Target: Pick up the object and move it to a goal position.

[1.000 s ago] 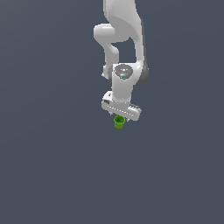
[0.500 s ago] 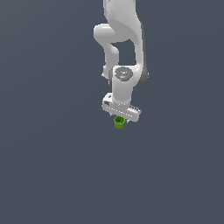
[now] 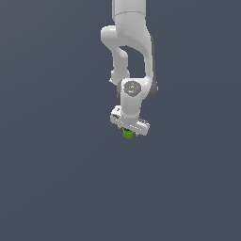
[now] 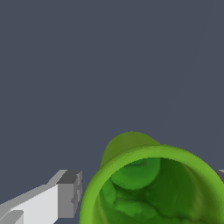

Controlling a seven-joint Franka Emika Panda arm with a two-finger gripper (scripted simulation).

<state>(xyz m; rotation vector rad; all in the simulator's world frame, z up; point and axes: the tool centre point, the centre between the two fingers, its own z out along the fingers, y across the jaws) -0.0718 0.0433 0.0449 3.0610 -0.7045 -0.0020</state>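
Flat slate-grey ground fills both views, and your white Franka arm [image 3: 128,52] hangs over the middle of it.

You have the small bright green cup-like cylinder [image 3: 127,133] sitting directly under the white gripper [image 3: 128,130], its top tucked up against the gripper's crossbar and only its lower part showing below. From the wrist view you look straight down into the cylinder's [image 4: 151,186] hollow mouth, with one grey-tipped white finger [image 4: 69,194] just beside its rim and the edge of the other finger just showing at the far side. Your gripper looks open around the green cylinder, the fingers flanking it closely. You cannot tell from either view whether the cylinder touches the grey ground.
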